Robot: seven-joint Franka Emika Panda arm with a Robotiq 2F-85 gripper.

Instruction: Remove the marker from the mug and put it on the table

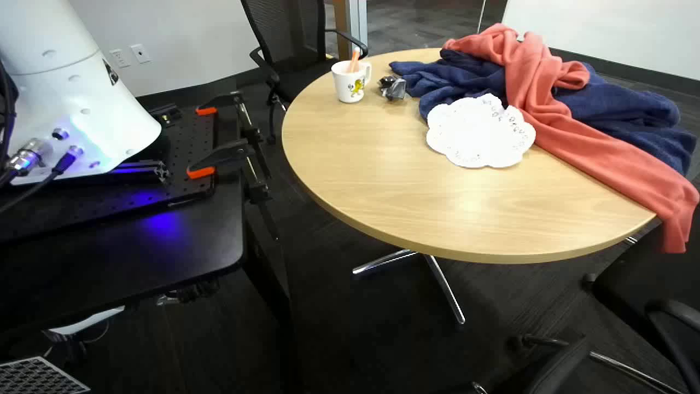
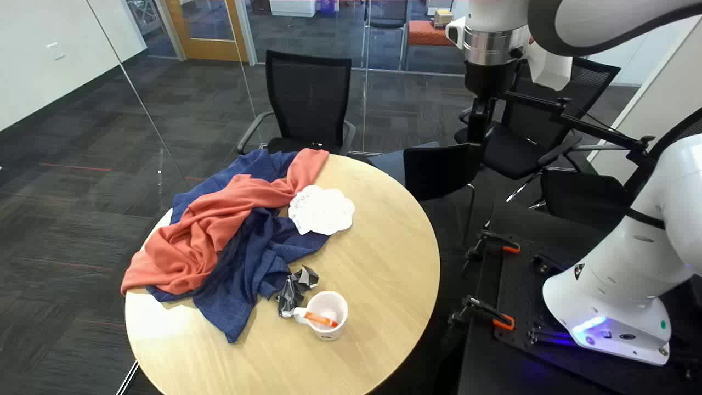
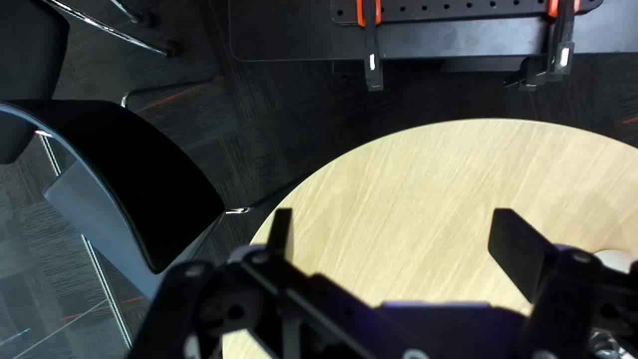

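Observation:
The white mug with a yellow mark stands upright on the round tan table; the mug and table also show in the other exterior picture. The orange marker leans in the mug, its upper end above the rim; from above the marker lies slanted across the opening. In the wrist view a white piece of the mug shows at the right edge, partly hidden by a finger; the marker is not visible there. My gripper is open and empty, high above the table, away from the mug. It also shows in an exterior view.
A crumpled black wrapper lies beside the mug. A white scalloped doily, an orange-red cloth and a navy cloth lie farther along the table. A black bench with clamps and chairs stand around.

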